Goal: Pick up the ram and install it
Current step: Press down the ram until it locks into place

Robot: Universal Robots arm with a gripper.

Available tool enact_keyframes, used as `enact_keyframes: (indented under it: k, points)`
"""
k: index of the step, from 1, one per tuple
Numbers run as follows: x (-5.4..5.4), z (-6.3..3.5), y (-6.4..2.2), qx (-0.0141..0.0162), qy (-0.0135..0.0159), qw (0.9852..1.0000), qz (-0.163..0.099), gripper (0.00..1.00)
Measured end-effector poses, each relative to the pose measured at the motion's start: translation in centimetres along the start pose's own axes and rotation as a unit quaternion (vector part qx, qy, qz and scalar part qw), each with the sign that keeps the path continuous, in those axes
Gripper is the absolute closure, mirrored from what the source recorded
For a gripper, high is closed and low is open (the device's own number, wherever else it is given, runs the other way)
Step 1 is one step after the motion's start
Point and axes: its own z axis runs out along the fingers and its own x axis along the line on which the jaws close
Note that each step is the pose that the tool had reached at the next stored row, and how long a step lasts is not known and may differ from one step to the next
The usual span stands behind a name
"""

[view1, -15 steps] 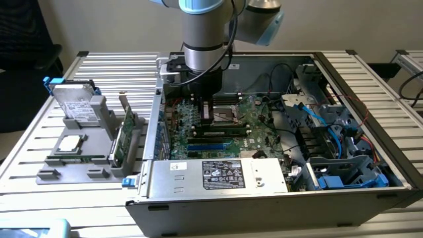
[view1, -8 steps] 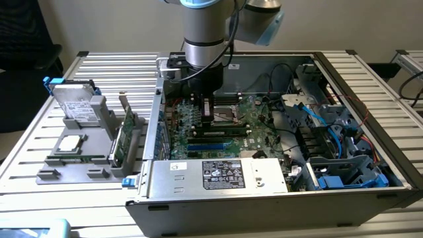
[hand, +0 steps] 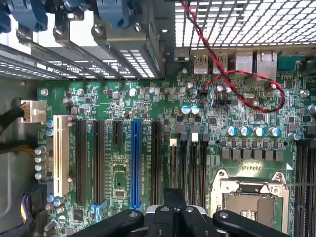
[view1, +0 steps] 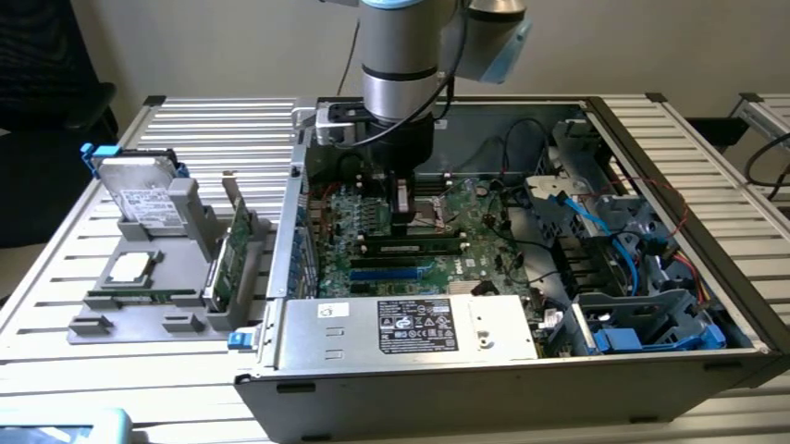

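A thin green ram stick lies flat in a slot of the grey fixture, outside the case on the exterior view's left. My gripper hangs inside the open computer case, low over the green motherboard and far from that stick. In the wrist view the black fingers are pressed together over the motherboard, so the gripper is shut with nothing between them. A dark module stands in one memory slot just in front of the gripper.
The fixture also holds a hard drive, a square processor and an upright expansion card. Inside the case are the power supply, blue cables, a drive cage, the processor socket and a red wire.
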Motion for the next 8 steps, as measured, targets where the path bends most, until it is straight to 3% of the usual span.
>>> enact_keyframes:
  k: [8]
  points:
    - [0.1, -0.23, -1.91, -0.0006, 0.0000, 1.0000, 0.000, 0.89]
